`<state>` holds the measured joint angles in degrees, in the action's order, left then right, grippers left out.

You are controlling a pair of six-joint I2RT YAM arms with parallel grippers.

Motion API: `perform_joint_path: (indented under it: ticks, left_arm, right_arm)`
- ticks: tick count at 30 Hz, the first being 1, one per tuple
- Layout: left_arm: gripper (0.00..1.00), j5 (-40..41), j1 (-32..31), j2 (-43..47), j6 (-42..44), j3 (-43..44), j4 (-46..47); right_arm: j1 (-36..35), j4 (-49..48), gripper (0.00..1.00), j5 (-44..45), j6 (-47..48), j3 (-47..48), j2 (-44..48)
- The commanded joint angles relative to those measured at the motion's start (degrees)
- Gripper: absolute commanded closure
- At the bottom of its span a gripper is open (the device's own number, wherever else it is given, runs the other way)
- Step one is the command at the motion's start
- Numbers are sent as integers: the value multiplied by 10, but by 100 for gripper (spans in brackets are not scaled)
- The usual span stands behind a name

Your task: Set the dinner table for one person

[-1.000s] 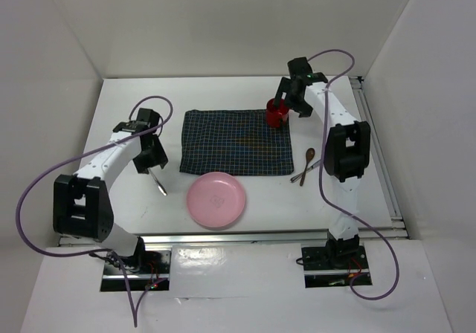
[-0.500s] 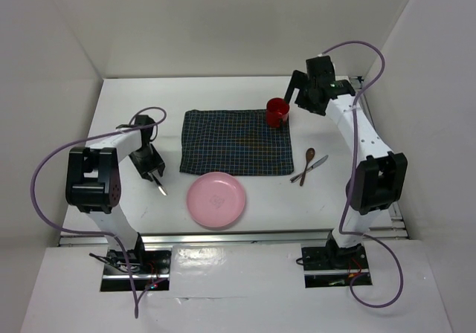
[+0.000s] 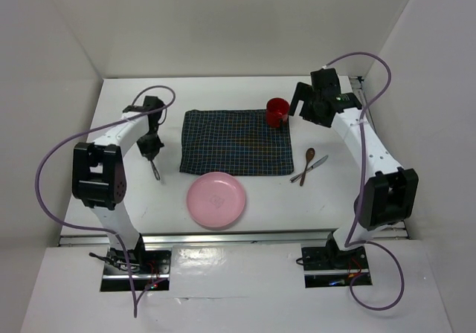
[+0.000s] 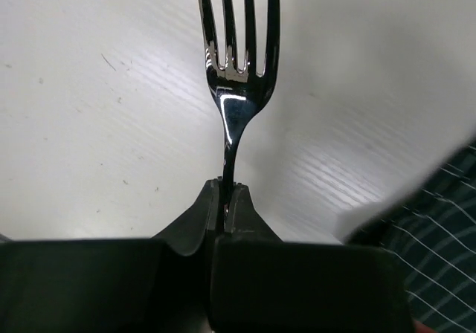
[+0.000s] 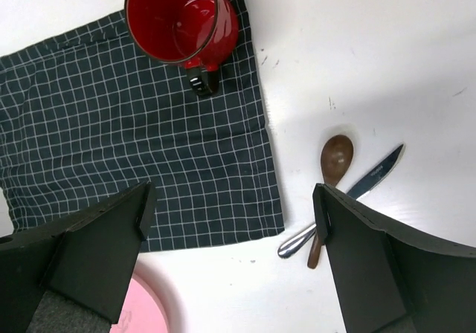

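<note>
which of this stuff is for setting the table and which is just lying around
For the job: table, cloth, plate, mug, spoon, knife, fork in the left gripper.
Lying about: nothing but the arms' cables.

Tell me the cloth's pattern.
Dark navy cloth with thin white grid checks; clearest in the right wrist view.

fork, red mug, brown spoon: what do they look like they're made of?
Fork: likely polished steel, with mirror-bright highlights on the tines.
Red mug: probably glazed ceramic, given the glossy glare inside; could be plastic.
Brown spoon: looks wooden, brown with a soft sheen; plastic not ruled out.
</note>
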<state>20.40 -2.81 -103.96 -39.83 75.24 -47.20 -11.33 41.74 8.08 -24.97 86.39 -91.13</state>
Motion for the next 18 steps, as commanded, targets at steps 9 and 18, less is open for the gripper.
perform_joint_path:
  ticks: [9, 18]
  left_arm:
    - [100, -7, -142, -74, 108, 208, -67]
    - [100, -57, -186, -180, 97, 296, -81]
  right_arm:
    - [9, -14, 0, -17, -14, -89, 83]
    - [9, 11, 0, -39, -14, -135, 130]
